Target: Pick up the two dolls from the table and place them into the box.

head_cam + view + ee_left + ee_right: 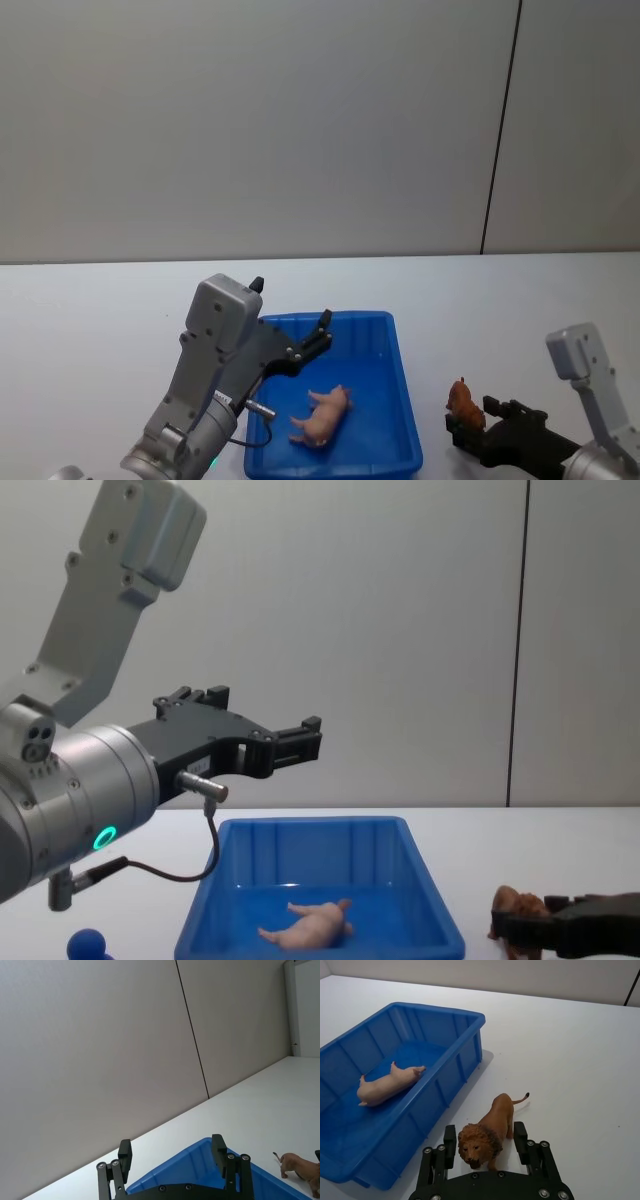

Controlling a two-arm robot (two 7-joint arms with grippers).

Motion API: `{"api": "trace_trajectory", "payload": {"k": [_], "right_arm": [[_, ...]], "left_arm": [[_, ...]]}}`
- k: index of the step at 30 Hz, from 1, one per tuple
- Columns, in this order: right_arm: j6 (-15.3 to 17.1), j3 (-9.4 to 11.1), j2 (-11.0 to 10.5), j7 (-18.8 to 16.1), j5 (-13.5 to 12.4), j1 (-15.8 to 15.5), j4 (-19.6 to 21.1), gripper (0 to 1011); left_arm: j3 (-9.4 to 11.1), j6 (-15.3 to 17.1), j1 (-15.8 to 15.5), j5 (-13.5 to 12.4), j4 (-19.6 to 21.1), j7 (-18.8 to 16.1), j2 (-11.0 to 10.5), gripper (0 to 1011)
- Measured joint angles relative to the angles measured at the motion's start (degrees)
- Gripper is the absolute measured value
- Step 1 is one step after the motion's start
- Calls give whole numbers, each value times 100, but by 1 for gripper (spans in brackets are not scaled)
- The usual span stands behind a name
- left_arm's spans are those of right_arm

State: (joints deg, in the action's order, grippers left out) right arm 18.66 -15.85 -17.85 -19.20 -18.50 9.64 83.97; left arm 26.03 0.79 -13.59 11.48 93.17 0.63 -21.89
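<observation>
The pale pink pig doll (322,415) lies on its side inside the blue box (404,398), as the right wrist view confirms with pig (387,1084) and box (450,1072). My left gripper (322,338) hovers open and empty above the box's far half, well over the pig (310,925). The brown lion doll (492,1122) stands on the white table (100,320) just right of the box. My right gripper (485,1140) is down at table level, open, with one finger on each side of the lion's maned head and a small gap on both sides.
A grey wall with a dark vertical seam (500,130) backs the table. Bare tabletop stretches to the left of the box and beyond the lion. A small blue knob (88,945) sits at the lower left of the chest view.
</observation>
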Motion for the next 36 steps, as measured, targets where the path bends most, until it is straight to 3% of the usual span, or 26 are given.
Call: {"api": "trace_trajectory", "payload": {"k": [8, 11, 27, 36], "right_arm": [[23, -22, 59, 46, 25, 91, -109, 486], [-5, -28, 71, 85, 43, 101, -112, 439], [-471, -29, 62, 239, 239, 117, 346, 439], [-516, -48, 169, -34, 246, 350, 609, 439]], "left_arm": [[0, 0, 0, 0, 0, 0, 0, 1003], [0, 0, 0, 0, 0, 0, 0, 1003], [0, 0, 0, 0, 0, 0, 0, 1003], [0, 0, 0, 0, 0, 0, 0, 1003]]}}
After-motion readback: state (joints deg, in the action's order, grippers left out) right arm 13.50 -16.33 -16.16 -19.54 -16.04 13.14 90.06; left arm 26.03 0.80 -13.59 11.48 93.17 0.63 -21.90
